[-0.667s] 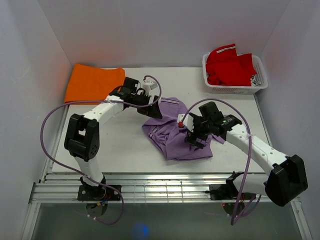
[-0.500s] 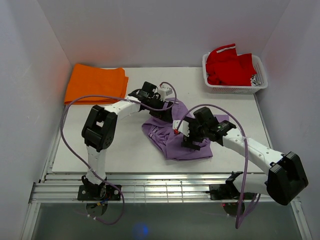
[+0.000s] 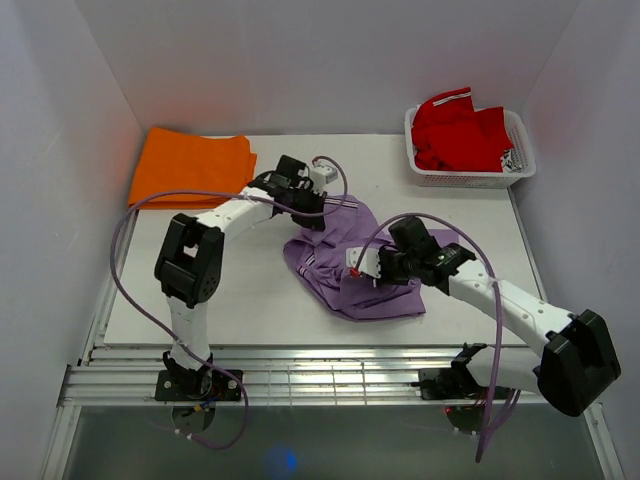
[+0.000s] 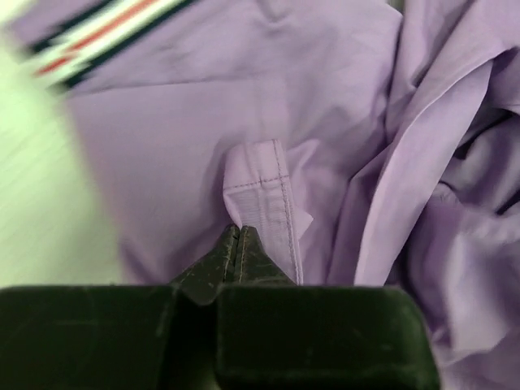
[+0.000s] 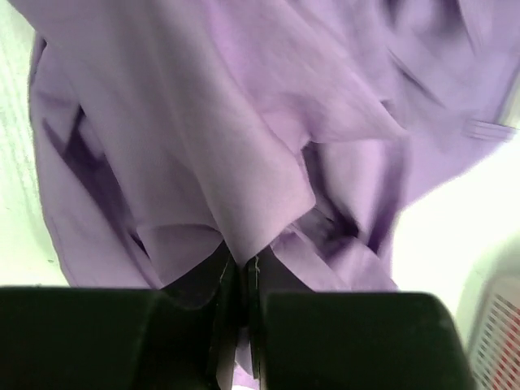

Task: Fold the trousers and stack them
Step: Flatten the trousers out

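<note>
One pair of lilac trousers (image 3: 350, 285) is lying crumpled in a heap around the middle of the counter (image 3: 220, 290), a little toward its right edge; one folded orange garment (image 3: 190, 165) is resting at the far left corner; one white basket (image 3: 468, 179) is sitting at the far right corner, and one red garment (image 3: 455, 130) with white trim is lying piled inside it; two arms are reaching in from the near edge. A small printed tag (image 3: 512, 158) is showing at the basket's right end, too small to read.

The left claw (image 4: 237, 242) is sitting at the far side of the heap, its jaws pressed together and pinching a stitched hem fold of the trousers; a band of white, red and dark stripes (image 4: 97, 32) is running across the cloth just beyond it. The right claw (image 5: 240, 268) is sitting on the near right part of the heap, its jaws likewise closed and pinching a fold of lilac cloth that is draping away from the tips; the two claws are gripping the same heap, apart from each other.
</note>
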You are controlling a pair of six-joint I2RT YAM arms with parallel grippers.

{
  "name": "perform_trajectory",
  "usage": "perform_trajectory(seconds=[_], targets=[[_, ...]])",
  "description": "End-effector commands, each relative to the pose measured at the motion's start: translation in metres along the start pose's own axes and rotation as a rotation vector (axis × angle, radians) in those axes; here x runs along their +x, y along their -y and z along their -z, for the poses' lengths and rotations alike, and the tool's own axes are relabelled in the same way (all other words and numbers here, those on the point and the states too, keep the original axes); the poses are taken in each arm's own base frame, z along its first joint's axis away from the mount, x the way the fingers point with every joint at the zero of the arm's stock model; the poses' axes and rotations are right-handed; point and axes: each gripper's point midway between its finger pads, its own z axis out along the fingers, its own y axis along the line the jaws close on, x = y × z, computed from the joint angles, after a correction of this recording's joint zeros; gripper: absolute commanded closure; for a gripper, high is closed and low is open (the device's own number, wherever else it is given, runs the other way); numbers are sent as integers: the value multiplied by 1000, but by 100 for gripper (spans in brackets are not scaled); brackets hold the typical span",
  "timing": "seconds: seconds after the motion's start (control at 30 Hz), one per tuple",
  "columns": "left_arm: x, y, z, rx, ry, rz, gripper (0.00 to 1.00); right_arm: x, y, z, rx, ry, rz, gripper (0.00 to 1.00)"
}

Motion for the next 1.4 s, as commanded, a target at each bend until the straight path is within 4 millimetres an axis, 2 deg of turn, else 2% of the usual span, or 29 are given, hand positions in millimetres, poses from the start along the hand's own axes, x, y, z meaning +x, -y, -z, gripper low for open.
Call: perform_trajectory(seconds=[0.0, 0.03, 0.1, 0.13, 0.2, 0.23, 0.3, 0.33, 0.4, 0.43, 0.5, 0.53, 0.6, 0.67, 0.7, 0.8, 0.9, 0.97, 1.0, 1.03, 1.07, 1.1, 1.13, 1.2, 1.23, 1.27, 1.3, 1.33, 1.37], targets=[[-56, -14, 95, -79, 207, 5, 100, -30, 49, 51, 199, 74, -5, 92], [-67, -26, 126, -117, 265, 18, 100, -24, 59, 62, 236, 64, -34, 92], [-73, -38, 158, -156, 317, 32, 100, -27, 81, 90, 324, 79, -51, 92], [-75, -56, 180, -211, 346, 46, 100, -15, 94, 104, 379, 62, -93, 92], [-78, -61, 215, -260, 392, 41, 100, -9, 113, 131, 469, 57, -120, 92], [-76, -75, 235, -314, 410, 56, 100, 6, 123, 145, 521, 31, -158, 92], [-79, -80, 267, -380, 459, 57, 100, 17, 135, 165, 586, 13, -189, 92], [-77, -89, 285, -427, 479, 70, 100, 26, 144, 184, 644, -6, -213, 92], [-77, -97, 310, -503, 508, 72, 100, 37, 153, 201, 698, -28, -246, 92], [-76, -101, 329, -543, 534, 78, 100, 43, 161, 217, 746, -43, -267, 92], [-78, -101, 349, -589, 564, 79, 100, 57, 169, 235, 799, -69, -314, 92], [-73, -108, 372, -640, 591, 93, 100, 58, 173, 245, 827, -77, -321, 92], [-71, -109, 394, -695, 621, 87, 100, 72, 177, 255, 861, -118, -351, 92], [-75, -101, 419, -741, 669, 65, 100, 82, 180, 256, 869, -161, -363, 92], [-76, -99, 429, -764, 687, 53, 100, 97, 179, 264, 888, -202, -389, 92], [-77, -87, 457, -814, 739, 18, 100, 121, 177, 260, 883, -276, -439, 92], [-71, -80, 466, -855, 740, -1, 100, 151, 162, 250, 850, -368, -508, 92], [-54, -85, 452, -853, 687, 12, 100, 160, 145, 241, 811, -386, -533, 92], [-46, -84, 448, -851, 674, 15, 100, 172, 126, 226, 754, -414, -565, 92], [-29, -90, 431, -835, 620, 43, 100, 177, 115, 221, 737, -427, -585, 92], [-19, -93, 423, -832, 592, 55, 100, 179, 103, 219, 728, -428, -603, 92], [-10, -93, 416, -826, 568, 60, 100, 190, 79, 203, 666, -457, -641, 92], [14, -99, 391, -792, 492, 87, 100, 195, 68, 199, 651, -478, -657, 92], [35, -101, 367, -734, 414, 79, 100, 203, 45, 190, 623, -514, -681, 92], [56, -103, 344, -667, 319, 120, 95, 211, 23, 176, 565, -544, -707, 92], [58, -99, 335, -613, 301, 135, 84, 217, 12, 172, 547, -575, -734, 92], [58, -95, 328, -565, 299, 130, 72, 221, 4, 169, 530, -593, -753, 84], [51, -89, 325, -520, 317, 108, 50, 226, -6, 164, 508, -621, -772, 77], [33, -75, 327, -447, 375, 82, 42, 227, -8, 164, 513, -626, -793, 63]])
